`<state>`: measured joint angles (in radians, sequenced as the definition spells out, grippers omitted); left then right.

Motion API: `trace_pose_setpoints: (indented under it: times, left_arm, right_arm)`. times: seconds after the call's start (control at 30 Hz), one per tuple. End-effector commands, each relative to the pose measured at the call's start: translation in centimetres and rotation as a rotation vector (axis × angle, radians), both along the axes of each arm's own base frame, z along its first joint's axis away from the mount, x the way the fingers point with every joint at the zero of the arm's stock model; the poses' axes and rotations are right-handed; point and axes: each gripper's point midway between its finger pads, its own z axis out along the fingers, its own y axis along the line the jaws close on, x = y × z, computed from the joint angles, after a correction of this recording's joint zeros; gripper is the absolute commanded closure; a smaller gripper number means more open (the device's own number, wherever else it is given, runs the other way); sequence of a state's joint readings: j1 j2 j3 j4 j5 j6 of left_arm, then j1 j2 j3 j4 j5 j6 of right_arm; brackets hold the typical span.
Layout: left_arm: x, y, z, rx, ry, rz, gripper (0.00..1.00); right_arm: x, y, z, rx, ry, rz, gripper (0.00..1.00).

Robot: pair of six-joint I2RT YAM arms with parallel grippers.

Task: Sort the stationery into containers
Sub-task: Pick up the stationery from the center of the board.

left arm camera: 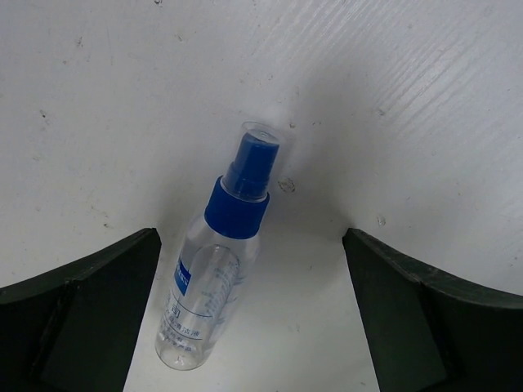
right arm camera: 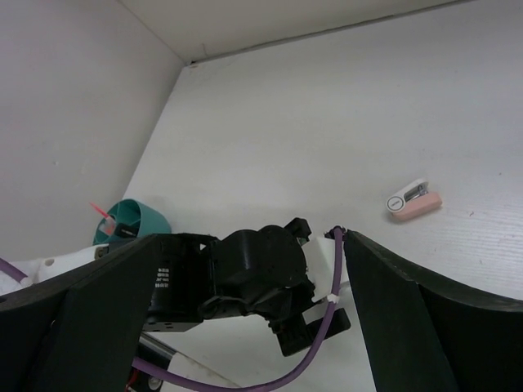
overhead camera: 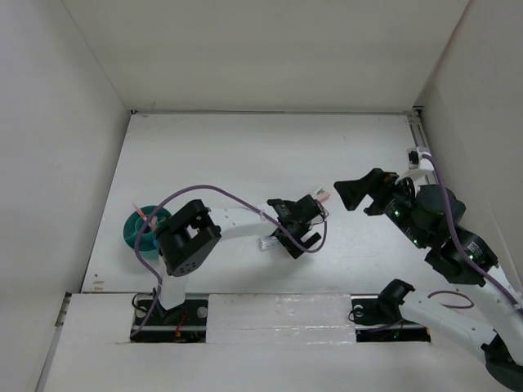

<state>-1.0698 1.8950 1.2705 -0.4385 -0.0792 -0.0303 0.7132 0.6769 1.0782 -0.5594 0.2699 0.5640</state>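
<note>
Left gripper [left arm camera: 249, 241] is spread wide with nothing in it, pointing down at the table [left arm camera: 392, 98]. Lying flat right below it, between the two fingers [left arm camera: 90, 314], is the clear blue-capped bottle [left arm camera: 214, 278]. Its long axis runs pretty much along the gap, cap end away from the wrist and leaning a bit sideways, so the jaws would close across the thin body. It sits nearer one finger than the other and touches neither, as far as I can see. The left arm clearly has the closer shot. Right gripper [overhead camera: 350, 194] is wide open and empty too, held high above the table. The teal cup [overhead camera: 145, 229] is off by the left arm's base, well apart from the bottle.
</note>
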Motion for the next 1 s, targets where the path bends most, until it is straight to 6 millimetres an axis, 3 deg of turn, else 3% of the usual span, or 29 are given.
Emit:
trace_pose_setpoints:
  times: [0.0, 0.33, 0.4, 0.5, 0.53, 0.7, 0.83, 0.97]
  left_arm:
    - [0.1, 0.4, -0.4, 0.038, 0.007, -0.029, 0.09]
    - [-0.2, 0.0, -0.7, -0.012, 0.073, -0.03, 0.53]
    - [-0.3, 0.5, -1.3, 0.0, 0.091, -0.024, 0.7]
    - [-0.4, 0.7, -2.0, 0.017, 0.102, -0.023, 0.86]
    - [-0.6, 0.7, -2.4, 0.021, 0.116, -0.026, 0.99]
    - [-0.6, 0.9, -2.8, 0.03, 0.118, -0.002, 1.0]
    - [2.9, 1.7, -0.6, 0.025, -0.016, 0.139, 1.0]
    - [8.2, 3.5, 4.0, -0.06, -0.116, 0.347, 1.0]
  right_arm:
    - [0.0, 0.4, 1.1, 0.023, -0.047, 0.026, 0.01]
    - [-0.8, 0.0, 2.2, 0.053, -0.082, 0.035, 0.01]
    - [-0.8, 0.0, 2.2, 0.053, -0.082, 0.035, 0.01]
    - [-1.0, -0.2, 2.2, 0.053, -0.082, 0.035, 0.01]
    - [-1.0, -0.2, 2.2, 0.053, -0.082, 0.035, 0.01]
    - [-1.1, -0.6, 2.2, 0.044, -0.087, 0.027, 0.01]
    - [-1.3, -0.7, 2.4, 0.05, -0.094, 0.027, 0.01]
    - [-1.2, -0.9, 2.4, 0.049, -0.094, 0.018, 0.01]
